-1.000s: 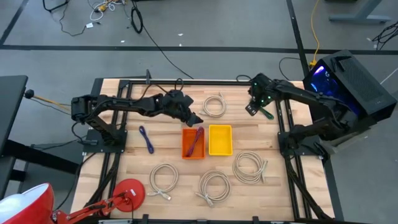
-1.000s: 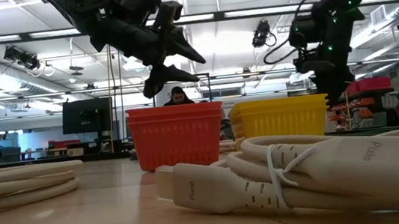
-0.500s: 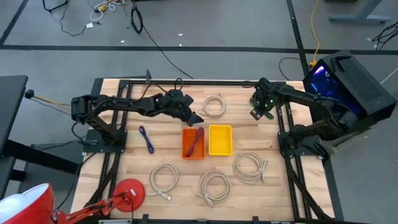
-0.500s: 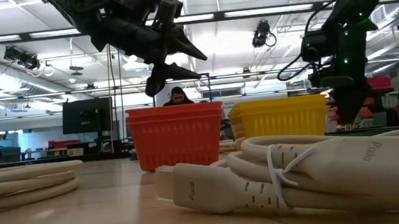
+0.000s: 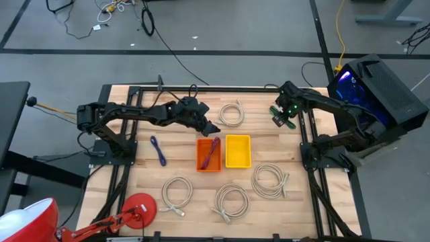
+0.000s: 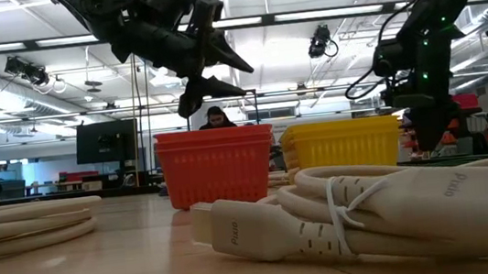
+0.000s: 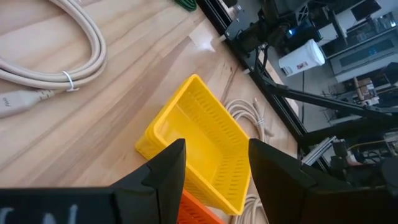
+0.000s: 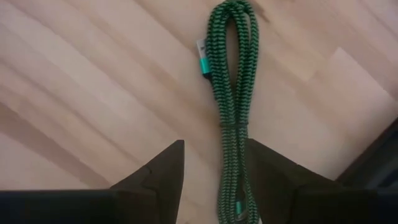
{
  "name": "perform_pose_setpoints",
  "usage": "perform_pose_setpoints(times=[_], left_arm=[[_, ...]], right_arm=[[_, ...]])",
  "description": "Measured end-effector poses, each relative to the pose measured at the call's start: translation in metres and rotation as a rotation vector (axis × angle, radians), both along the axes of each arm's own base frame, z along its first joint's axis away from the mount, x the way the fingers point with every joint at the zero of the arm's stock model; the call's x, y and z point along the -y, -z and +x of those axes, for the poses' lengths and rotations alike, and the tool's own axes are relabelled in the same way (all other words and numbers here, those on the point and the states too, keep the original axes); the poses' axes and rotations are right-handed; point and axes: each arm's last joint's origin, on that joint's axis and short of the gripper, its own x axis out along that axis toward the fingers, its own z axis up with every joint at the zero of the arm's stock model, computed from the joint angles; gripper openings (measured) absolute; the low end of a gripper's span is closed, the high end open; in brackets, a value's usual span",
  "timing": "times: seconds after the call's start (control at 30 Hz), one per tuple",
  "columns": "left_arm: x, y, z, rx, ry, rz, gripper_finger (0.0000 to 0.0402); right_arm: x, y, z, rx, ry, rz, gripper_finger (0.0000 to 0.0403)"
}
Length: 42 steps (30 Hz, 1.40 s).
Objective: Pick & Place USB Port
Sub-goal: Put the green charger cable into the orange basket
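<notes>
A green braided USB cable (image 8: 231,93), bundled into a long loop, lies flat on the wood near the table's far right corner. My right gripper (image 8: 214,180) hangs open just above it, pointing down, with the cable's near part between the fingers and untouched. It also shows in the high view (image 5: 284,118). My left gripper (image 5: 213,128) stays open in the air over the far edge of the orange bin (image 5: 201,161), which holds a purple cable (image 5: 213,152). The yellow bin (image 5: 238,150) stands beside it.
A dark blue cable (image 5: 158,150) lies left of the bins. White coiled cables lie at the far middle (image 5: 232,113) and along the near side (image 5: 270,180), (image 5: 231,202), (image 5: 177,193). A red round base (image 5: 140,207) sits near left. A black frame rail (image 5: 304,128) runs close to the green cable.
My right gripper has moved toward the table's right edge and come down, and now hangs over the green cable. Its fingers have stayed open.
</notes>
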Motion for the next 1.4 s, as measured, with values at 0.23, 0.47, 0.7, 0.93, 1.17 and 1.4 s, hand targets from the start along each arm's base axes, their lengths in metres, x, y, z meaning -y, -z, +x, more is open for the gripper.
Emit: perform_pose_setpoints(times=[0.23, 0.47, 0.7, 0.93, 1.17, 1.4], left_arm=[[0.001, 0.000, 0.000, 0.004, 0.017, -0.008, 0.0181], [0.001, 0.000, 0.000, 0.004, 0.018, -0.007, 0.0181], [0.001, 0.000, 0.000, 0.004, 0.019, -0.005, 0.0181], [0.001, 0.000, 0.000, 0.004, 0.023, 0.002, 0.0181], [0.001, 0.000, 0.000, 0.003, 0.022, -0.001, 0.0181], [0.001, 0.000, 0.000, 0.006, 0.041, -0.009, 0.0181]], right_arm=[[0.000, 0.003, 0.001, 0.020, 0.021, -0.006, 0.0168], [-0.005, 0.012, 0.005, 0.022, 0.020, -0.044, 0.0168], [-0.006, 0.016, 0.005, 0.039, 0.045, -0.044, 0.0168], [-0.018, 0.031, 0.011, -0.040, 0.065, -0.180, 0.0167], [-0.022, 0.035, 0.004, -0.194, 0.111, -0.252, 0.0146], [-0.025, 0.036, 0.004, -0.180, 0.081, -0.202, 0.0136]])
